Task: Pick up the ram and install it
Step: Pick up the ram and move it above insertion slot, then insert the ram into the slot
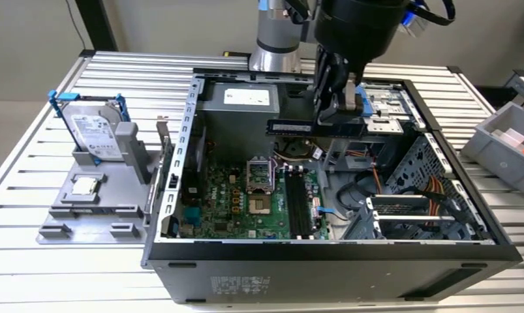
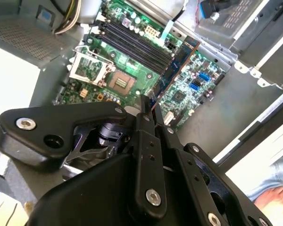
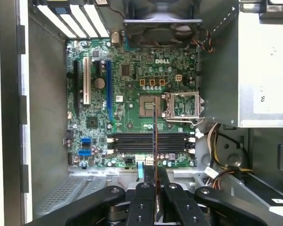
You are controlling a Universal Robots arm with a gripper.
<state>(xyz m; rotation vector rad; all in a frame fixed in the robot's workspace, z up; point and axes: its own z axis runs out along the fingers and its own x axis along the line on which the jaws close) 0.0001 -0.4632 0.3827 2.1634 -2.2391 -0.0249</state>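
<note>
Exterior view, upper centre of the frame: the gripper's fingers clamp the ram above the open case. Second wrist view: it hangs over the motherboard. First wrist view: it sits crosswise to the slots; lowered so, it would likely jam.

exterior view: you get bright, even light, only soft shadows on the table | case interior dimmer under the arm | both wrist views: area outside the case wall burns out white | first wrist view: motherboard evenly lit, power supply washed pale | gripper links near-black
</note>
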